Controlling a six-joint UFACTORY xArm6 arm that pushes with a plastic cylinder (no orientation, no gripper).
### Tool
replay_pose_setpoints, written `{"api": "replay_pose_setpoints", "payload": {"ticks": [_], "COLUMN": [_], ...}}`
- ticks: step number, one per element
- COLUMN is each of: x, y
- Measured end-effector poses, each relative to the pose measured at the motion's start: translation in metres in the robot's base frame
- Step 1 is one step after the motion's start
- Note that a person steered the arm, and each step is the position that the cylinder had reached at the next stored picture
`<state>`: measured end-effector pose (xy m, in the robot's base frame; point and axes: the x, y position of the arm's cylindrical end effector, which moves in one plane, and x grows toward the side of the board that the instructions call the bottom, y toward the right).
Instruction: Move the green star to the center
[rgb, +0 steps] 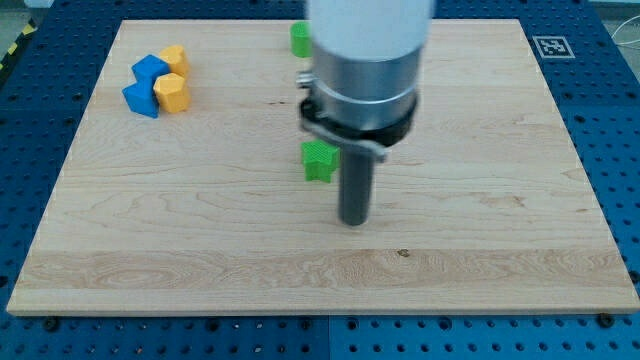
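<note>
A green star-like block lies near the middle of the wooden board, partly hidden on its right by the arm. My tip rests on the board just below and to the right of that block, a small gap apart. A second green block sits at the view's top edge of the board, partly hidden by the arm's body; its shape is unclear.
At the view's top left, two blue blocks and two yellow blocks sit clustered together. The arm's grey body covers the top centre of the board. A printed marker sits at the top right corner.
</note>
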<state>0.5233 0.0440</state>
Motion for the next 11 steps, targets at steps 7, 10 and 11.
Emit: {"api": "replay_pose_setpoints", "payload": {"ticks": [7,10,11], "x": [-0.057,-0.09,-0.106], "y": [-0.075,-0.12,-0.165]}}
